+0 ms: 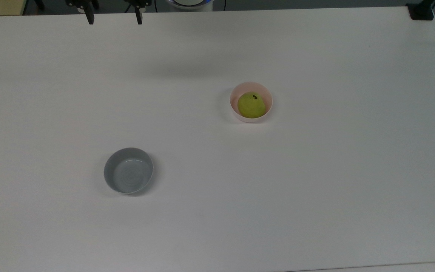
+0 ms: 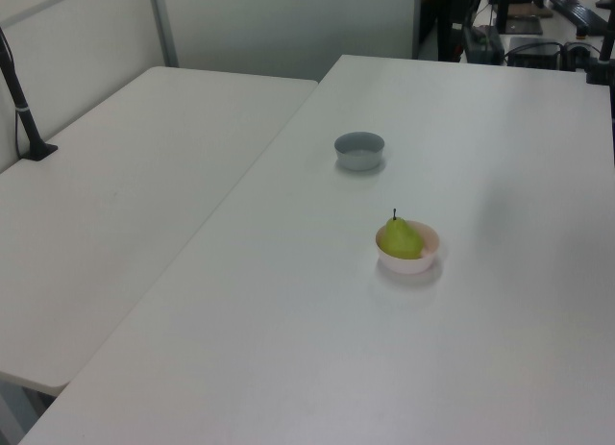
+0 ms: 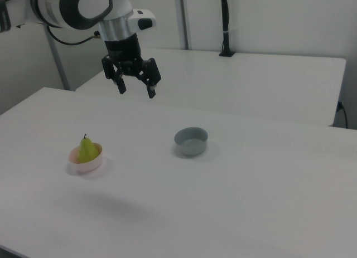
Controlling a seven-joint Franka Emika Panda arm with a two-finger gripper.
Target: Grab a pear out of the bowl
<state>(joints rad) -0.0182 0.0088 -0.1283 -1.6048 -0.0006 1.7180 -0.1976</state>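
1. White table [image 1: 315,189] is filling most of the top view, and a second white table [image 2: 115,195] is standing right beside it in the left view.
2. The gripper [image 3: 135,89] is hanging high in the air in the right view, with its two black fingers [image 3: 121,86] pointing down.
3. Its jaws are standing wide apart and are holding nothing.
4. In the top view the gripper [image 1: 114,19] is peeking in at the top edge.
5. The pear [image 1: 252,105] is sitting inside the pink bowl [image 1: 236,109], with its dark stem pointing up.
6. In the right view the pear [image 3: 87,150] and the pink bowl [image 3: 85,164] are sitting well below the jaws and off toward the right view's left.
7. A grey bowl [image 3: 191,141] is sitting on the table below the jaws too, off toward the right view's right.
8. The two bowls are sitting well apart.
9. In the left view the pear [image 2: 400,238] is leaning a little in the pink bowl [image 2: 423,258], and the grey bowl [image 2: 359,150] is farther back.
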